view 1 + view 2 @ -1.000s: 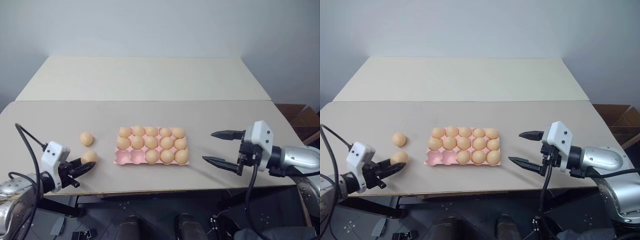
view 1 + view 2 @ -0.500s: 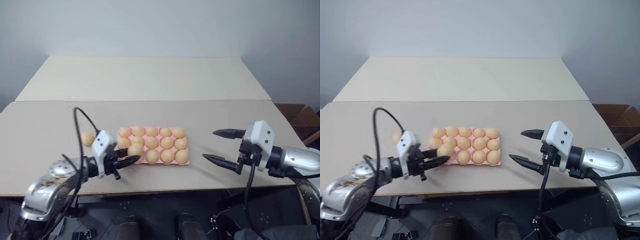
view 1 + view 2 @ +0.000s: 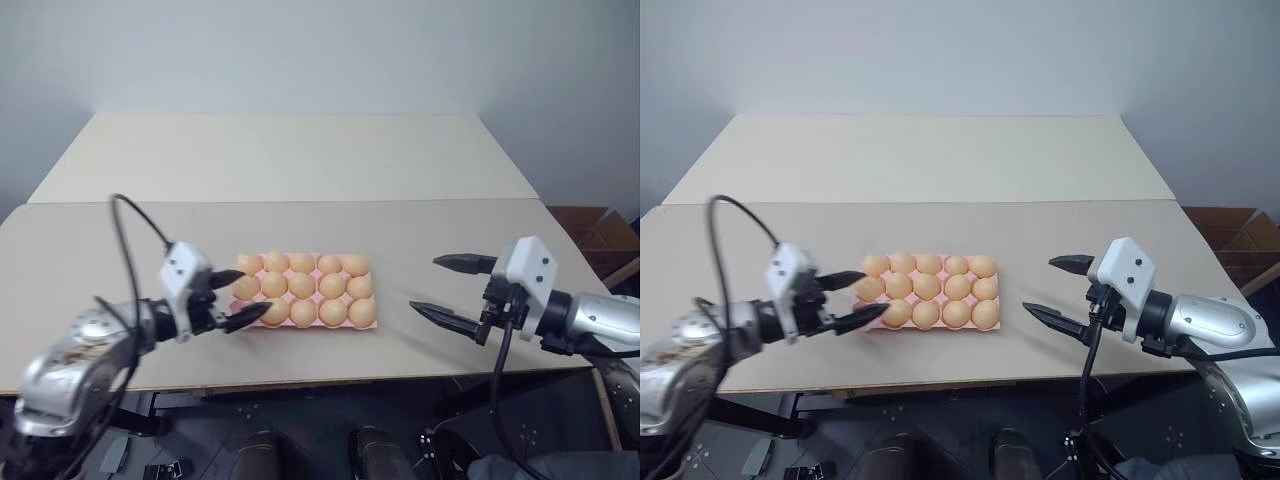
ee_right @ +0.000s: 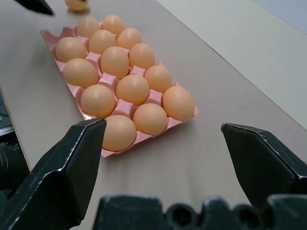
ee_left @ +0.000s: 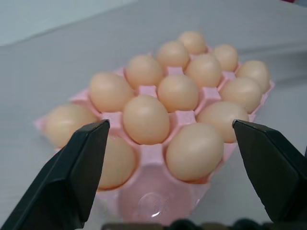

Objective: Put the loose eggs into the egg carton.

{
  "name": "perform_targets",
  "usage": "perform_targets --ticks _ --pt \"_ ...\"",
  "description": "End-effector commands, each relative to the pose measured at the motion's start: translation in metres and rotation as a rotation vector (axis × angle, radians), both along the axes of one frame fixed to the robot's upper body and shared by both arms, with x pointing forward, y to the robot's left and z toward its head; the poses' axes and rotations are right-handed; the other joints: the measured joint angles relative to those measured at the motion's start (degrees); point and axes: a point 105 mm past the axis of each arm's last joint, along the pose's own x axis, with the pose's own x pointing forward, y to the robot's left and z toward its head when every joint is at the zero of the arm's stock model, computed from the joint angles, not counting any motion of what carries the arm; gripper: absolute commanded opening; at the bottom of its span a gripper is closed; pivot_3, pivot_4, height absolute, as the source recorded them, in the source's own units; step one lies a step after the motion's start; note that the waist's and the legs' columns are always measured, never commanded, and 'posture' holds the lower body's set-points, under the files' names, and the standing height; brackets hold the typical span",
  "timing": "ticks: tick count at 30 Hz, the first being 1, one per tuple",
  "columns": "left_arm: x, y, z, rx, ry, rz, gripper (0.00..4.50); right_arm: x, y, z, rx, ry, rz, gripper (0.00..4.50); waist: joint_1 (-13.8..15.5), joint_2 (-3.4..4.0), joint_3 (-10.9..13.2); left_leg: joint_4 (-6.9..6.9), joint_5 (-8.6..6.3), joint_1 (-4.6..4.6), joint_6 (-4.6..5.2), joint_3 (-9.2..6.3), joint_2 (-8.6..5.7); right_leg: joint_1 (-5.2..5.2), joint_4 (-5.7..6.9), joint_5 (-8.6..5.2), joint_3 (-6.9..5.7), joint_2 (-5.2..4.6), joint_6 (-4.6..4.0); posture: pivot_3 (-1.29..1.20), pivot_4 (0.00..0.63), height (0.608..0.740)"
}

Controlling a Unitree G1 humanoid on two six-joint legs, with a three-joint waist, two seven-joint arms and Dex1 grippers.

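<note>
The pale pink egg carton lies on the tan table, nearly full of orange-tan eggs. Its front-left corner cup is bare, and an egg rests in the cup beside it. My left gripper hovers open and empty over the carton's left end, one finger on either side of it. One loose egg lies on the table past the carton's left end, near a left fingertip. To the right of the carton, my right gripper hangs open and empty, apart from it.
The tan table runs wide on both sides of the carton, and a second, paler table adjoins it at the back. Cardboard boxes stand on the floor at the far right.
My left gripper carried an egg from the table's left side to the carton, then opened. That egg now sits in the front row's second cup. The right gripper stayed put.
</note>
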Motion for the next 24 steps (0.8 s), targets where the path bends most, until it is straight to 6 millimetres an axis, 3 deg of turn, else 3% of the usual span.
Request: perform_targets --ticks 1,6,9,12,17,24 --pt "-0.015 0.023 0.019 0.03 -0.052 -0.006 4.47 -0.003 0.0 0.01 -0.003 -0.041 0.02 4.5 0.03 0.01 0.01 0.0 0.0 0.02 0.0 0.01 -0.01 0.01 0.0 -0.01 0.0 -0.02 -0.01 0.0 0.15 0.74" --pt "-0.044 0.068 0.017 0.093 -0.044 0.105 4.47 0.004 -0.001 0.009 0.014 -0.041 0.04 4.5 -0.07 0.0 0.02 0.01 0.0 0.03 -0.01 0.16 0.01 -0.01 -0.02 -0.21 0.01 -0.06 -0.36 0.0 0.15 0.74" --pt "-0.064 0.079 0.01 0.095 -0.003 0.111 4.47 0.005 -0.003 0.005 0.047 -0.016 0.061 4.5 -0.04 0.0 0.01 0.01 0.0 0.04 -0.01 0.2 0.01 0.0 -0.02 -0.22 0.01 -0.09 -0.37 0.0 0.15 0.74" --pt "-0.069 0.084 0.007 0.103 0.002 0.123 4.47 0.006 -0.006 0.0 0.056 0.0 0.072 4.5 0.54 0.01 0.02 0.01 0.0 0.03 -0.01 0.19 0.02 0.0 -0.03 -0.23 -0.03 -0.08 -0.38 0.0 0.15 0.74" --pt "-0.06 0.082 0.007 0.071 -0.009 0.173 4.47 0.013 -0.009 -0.001 0.043 0.003 0.06 4.5 0.84 0.0 0.02 0.02 0.0 0.05 -0.01 0.21 0.03 0.01 -0.03 -0.23 -0.03 -0.08 -0.37 0.0 0.15 0.74" --pt "-0.003 0.08 -0.004 -0.005 0.133 0.471 4.47 0.014 -0.006 0.002 0.022 -0.013 0.062 4.5 0.91 -0.02 0.01 0.05 0.01 0.03 -0.01 0.11 0.04 0.03 0.05 0.01 -0.06 -0.02 -0.02 0.0 0.15 0.74"
